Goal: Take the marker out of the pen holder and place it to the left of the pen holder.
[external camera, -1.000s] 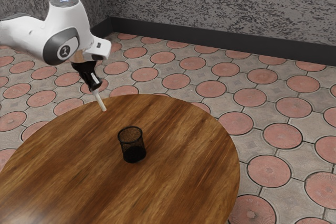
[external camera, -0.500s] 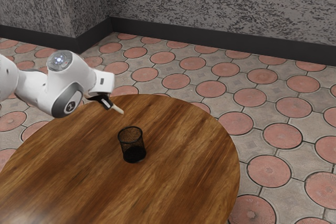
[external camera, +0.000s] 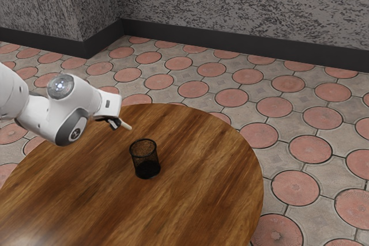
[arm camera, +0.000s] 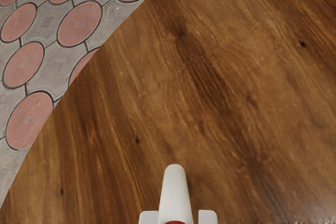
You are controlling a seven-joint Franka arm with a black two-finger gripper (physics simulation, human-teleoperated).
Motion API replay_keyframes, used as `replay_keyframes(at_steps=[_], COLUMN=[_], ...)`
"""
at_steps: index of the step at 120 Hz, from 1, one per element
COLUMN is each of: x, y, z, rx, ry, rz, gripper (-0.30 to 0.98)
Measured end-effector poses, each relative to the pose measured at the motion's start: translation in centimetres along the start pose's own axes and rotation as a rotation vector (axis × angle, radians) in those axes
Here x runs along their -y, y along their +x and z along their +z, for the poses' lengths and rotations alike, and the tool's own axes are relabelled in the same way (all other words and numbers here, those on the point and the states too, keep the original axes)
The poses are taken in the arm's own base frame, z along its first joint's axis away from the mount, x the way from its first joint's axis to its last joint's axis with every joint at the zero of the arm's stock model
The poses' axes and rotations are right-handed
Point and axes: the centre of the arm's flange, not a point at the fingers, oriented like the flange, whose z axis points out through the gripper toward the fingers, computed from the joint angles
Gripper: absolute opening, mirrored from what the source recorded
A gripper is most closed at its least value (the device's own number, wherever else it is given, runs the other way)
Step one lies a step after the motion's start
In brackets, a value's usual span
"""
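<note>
Round wooden table point(external camera: 202, 191), black pen holder point(external camera: 147, 169) upright on it.

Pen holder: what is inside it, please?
No pen can be seen inside the pen holder, only its dark bottom through the mesh; something small lying there could be hidden. The marker is held in the pincer.

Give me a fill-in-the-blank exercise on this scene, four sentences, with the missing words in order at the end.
The pincer is shut on the white ____.
The pen holder stands upright on the wooden ____.
The colour of the pen holder is ____.
The floor is set with reddish inlays, each shaped like a ____.

Missing words: marker; table; black; circle.
</note>
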Motion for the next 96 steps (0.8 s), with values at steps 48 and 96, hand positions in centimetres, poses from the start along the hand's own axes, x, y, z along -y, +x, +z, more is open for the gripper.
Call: replay_keyframes(at_steps=[48, 96], x=[-0.2, 12.4], y=[-2.3, 19.4], z=[0.2, -17.0], rx=[0.047, 0.216], ry=[-0.025, -0.200], rz=[-0.007, -0.243], gripper=[0.44, 0.63])
